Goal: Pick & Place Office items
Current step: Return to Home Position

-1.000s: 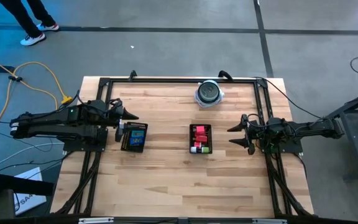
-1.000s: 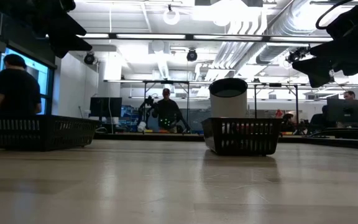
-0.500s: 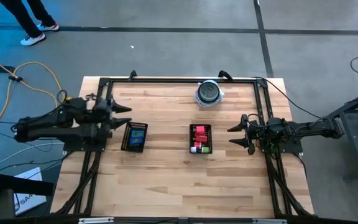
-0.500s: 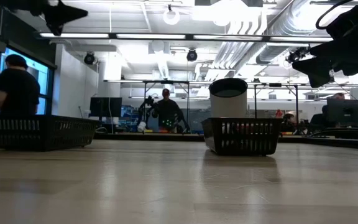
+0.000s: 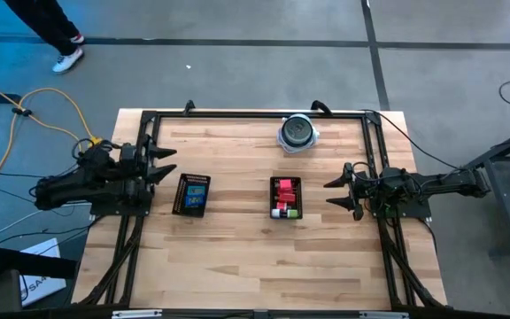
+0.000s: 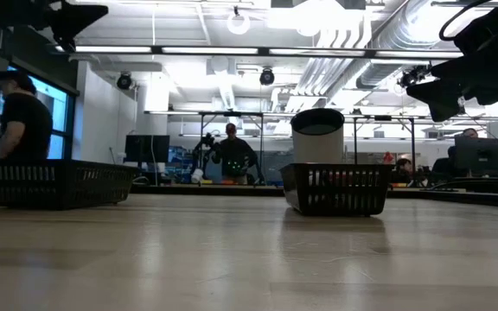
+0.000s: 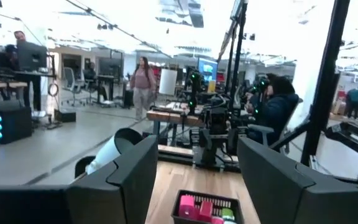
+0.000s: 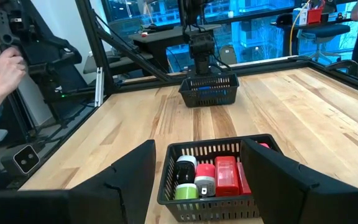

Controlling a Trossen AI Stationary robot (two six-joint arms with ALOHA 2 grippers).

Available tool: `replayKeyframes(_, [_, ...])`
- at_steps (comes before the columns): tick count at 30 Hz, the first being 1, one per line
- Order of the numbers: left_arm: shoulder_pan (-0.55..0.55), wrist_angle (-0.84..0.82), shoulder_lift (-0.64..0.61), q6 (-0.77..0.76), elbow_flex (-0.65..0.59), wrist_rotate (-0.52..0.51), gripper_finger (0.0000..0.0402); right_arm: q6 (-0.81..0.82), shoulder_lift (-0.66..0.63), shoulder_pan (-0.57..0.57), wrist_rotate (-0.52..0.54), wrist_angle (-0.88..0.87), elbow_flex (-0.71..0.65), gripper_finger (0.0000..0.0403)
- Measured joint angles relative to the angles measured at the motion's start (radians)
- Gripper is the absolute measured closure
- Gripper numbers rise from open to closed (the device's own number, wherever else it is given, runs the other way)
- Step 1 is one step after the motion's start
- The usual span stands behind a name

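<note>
Two black mesh trays are sitting on the wooden table point(image 5: 237, 257). The right tray point(image 5: 272, 199) is holding red, pink, white and green office items point(image 5: 284, 190), while blue and dark pieces point(image 5: 195, 190) are lying in the left tray point(image 5: 176, 197), well apart from it. The right gripper point(image 5: 328, 194) is hovering just beside the right tray, fingers spread and empty. The left gripper point(image 5: 168, 163) is hanging beyond the left tray, likewise spread.

office items point(image 5: 283, 190) — reds, green in right tray point(image 5: 272, 198), blues in left tray point(image 5: 176, 197)
</note>
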Motion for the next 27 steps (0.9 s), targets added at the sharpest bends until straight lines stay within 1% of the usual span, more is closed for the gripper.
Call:
replayKeyframes(8, [0.0,0.214,-0.001,0.005,-0.129,-0.054,0.0186,0.0,0.0,0.0,0.0,-0.001,0.0,0.018])
replayKeyframes(15, [0.0,0.309,0.0,0.003,-0.204,-0.054,0.0186,0.0,0.0,0.0,0.0,-0.001,0.0,0.018])
replayKeyframes(20, [0.0,0.431,0.0,0.002,-0.287,-0.054,0.0186,0.0,0.0,0.0,0.0,-0.001,0.0,0.018])
replayKeyframes(23, [0.0,0.471,0.0,0.0,-0.306,-0.053,0.0186,0.0,0.0,0.0,0.0,-0.001,0.0,0.018])
replayKeyframes(27, [0.0,0.47,0.0,0.0,-0.31,-0.053,0.0186,0.0,0.0,0.0,0.0,-0.001,0.0,0.018])
